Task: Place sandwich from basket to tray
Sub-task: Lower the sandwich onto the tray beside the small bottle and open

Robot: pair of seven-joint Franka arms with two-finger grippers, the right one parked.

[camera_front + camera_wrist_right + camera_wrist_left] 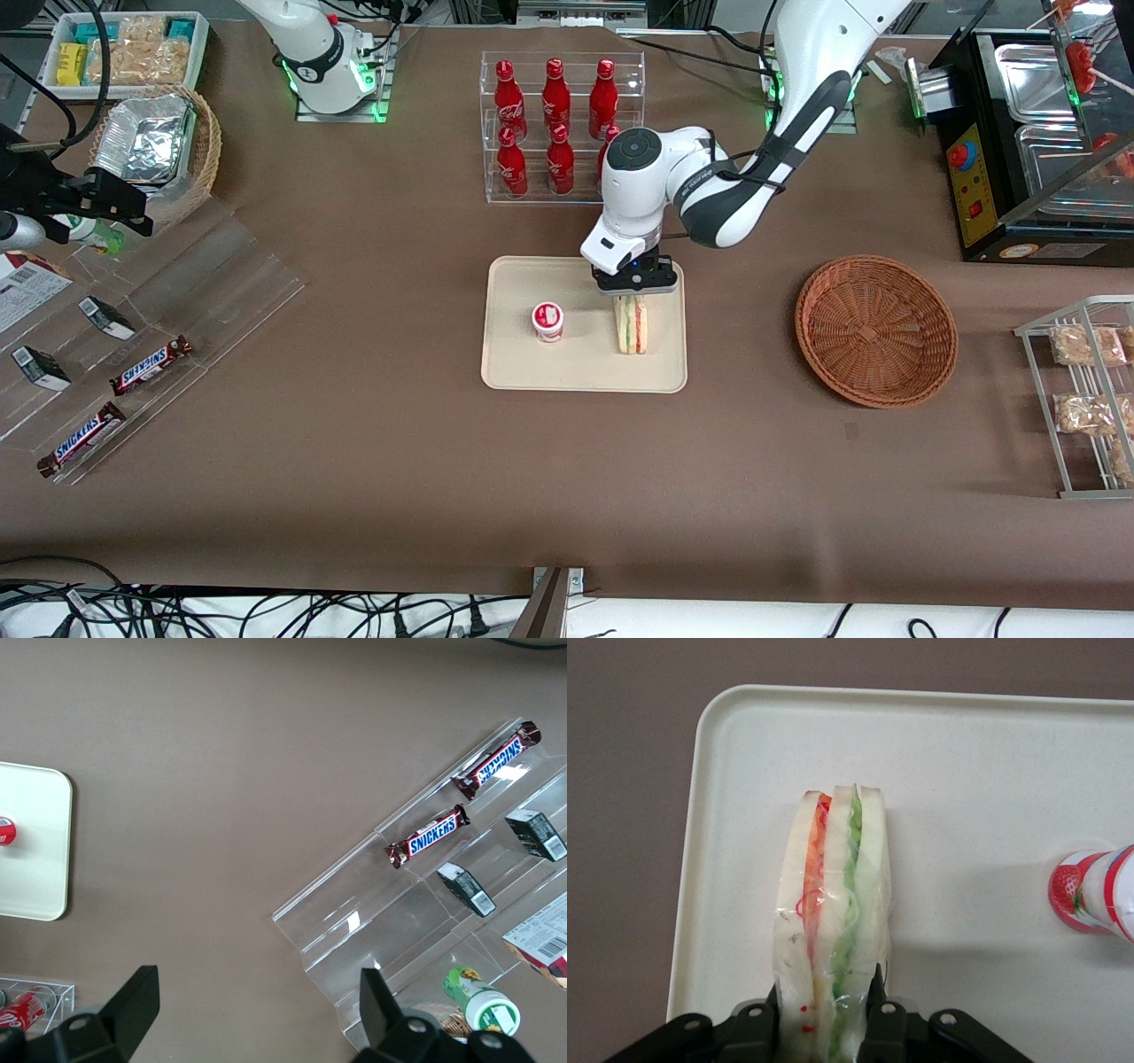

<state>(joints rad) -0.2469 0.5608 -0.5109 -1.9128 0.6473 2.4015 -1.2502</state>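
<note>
On tray (523, 368), sandwich (631, 325) stands on edge at cup's (547, 321) 3 o'clock, gripper (827, 1020) fingers pinching its end. Basket (875, 330) empty. Release slowly, lift straight up; wedge looks tippy.

A robotics lab staged as a snack shop: cola bottles (554, 124) in an acrylic rack just past the gripper (631, 297), Snickers bars (151, 365) on clear shelves toward the parked arm's end, loose cables (221, 611) along the table edge.

The gripper (631, 299) is black with dark fingers (873, 992), on a white arm with black joint covers.
</note>
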